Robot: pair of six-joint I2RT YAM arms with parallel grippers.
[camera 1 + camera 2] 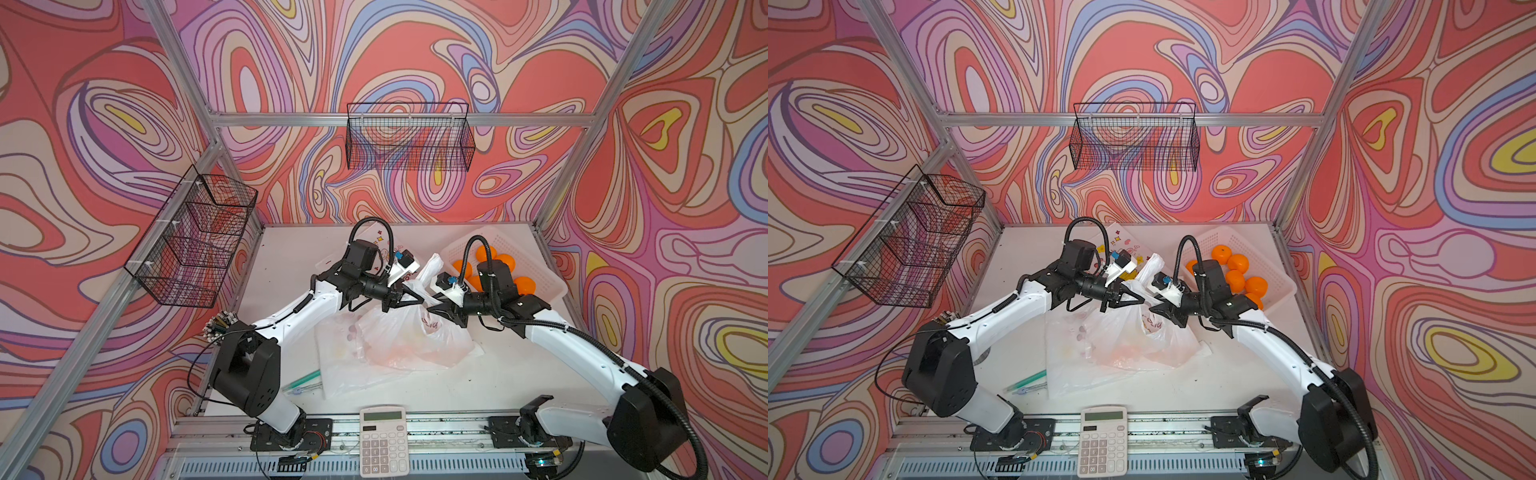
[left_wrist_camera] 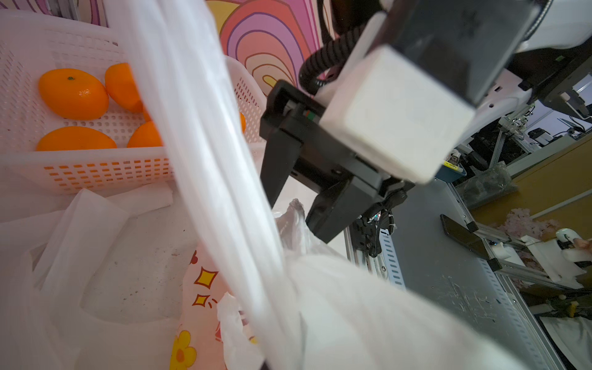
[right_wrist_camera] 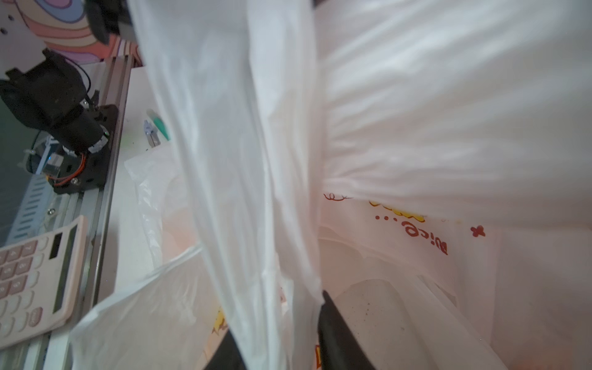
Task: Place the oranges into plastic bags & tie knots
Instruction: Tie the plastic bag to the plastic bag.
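My left gripper (image 1: 417,299) is clamped fully closed on a handle loop (image 2: 208,160) of the filled bag (image 1: 415,336); its wrist view shows that white band running taut straight into the pinch. Facing it almost tip to tip, my right gripper (image 2: 298,221) has its jaws standing apart and grips nothing. In its own wrist view a band of handle plastic (image 3: 230,160) runs between the fingers (image 3: 339,336), and I cannot tell whether that is the same loop or the bag's other one. I see no finished knot. The bag slumps near the middle of the desk (image 1: 478,386), partly over a flat empty bag (image 1: 340,365), with an orange blush through the film where the bagged oranges (image 1: 399,353) lie. More loose oranges (image 1: 1237,264) wait in the white perforated basket (image 1: 1279,291) at the far right corner. A calculator (image 1: 382,440) sits at the near edge and a green pen (image 1: 301,380) toward the near left. I judge the film thin, limp and slick: it will bunch, slide through a loose pinch and stretch or tear under a hard pull. The fruit gives the body enough weight to anchor it, though it can roll and shift. I would take hold on the gathered handle bands just above the neck, never on the printed body.
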